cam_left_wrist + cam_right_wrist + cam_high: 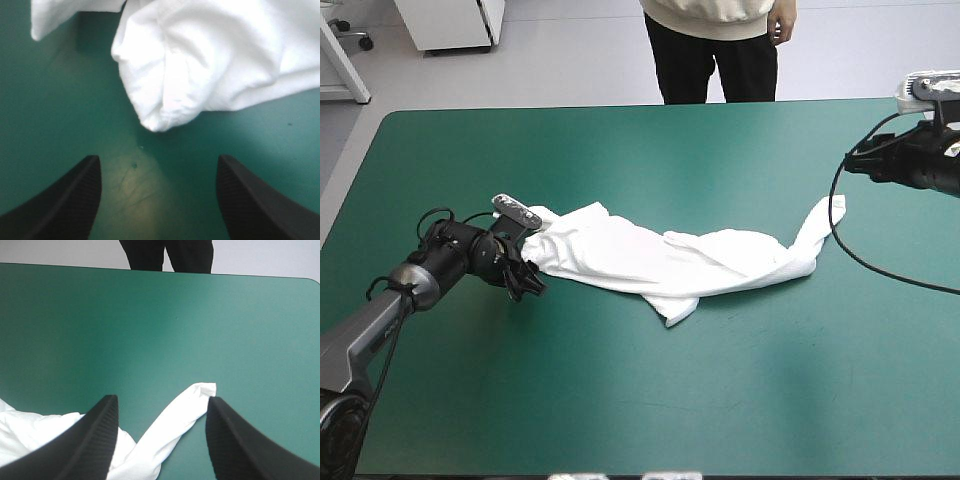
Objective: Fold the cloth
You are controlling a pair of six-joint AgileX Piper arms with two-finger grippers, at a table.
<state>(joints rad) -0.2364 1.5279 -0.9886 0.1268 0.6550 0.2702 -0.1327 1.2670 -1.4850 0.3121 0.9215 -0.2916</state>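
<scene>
I see open teal-green cover toward 12 and 6 o'clock; the T-shirt bars the middle, and my left arm the 9 o'clock side

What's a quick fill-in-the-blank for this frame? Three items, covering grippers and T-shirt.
1. The left gripper is ____ (open/shut).
2. The T-shirt is held by ____ gripper (left/right/neither).
3. The right gripper is near the table's ____ edge (left/right).
Missing words: open; neither; right.
</scene>
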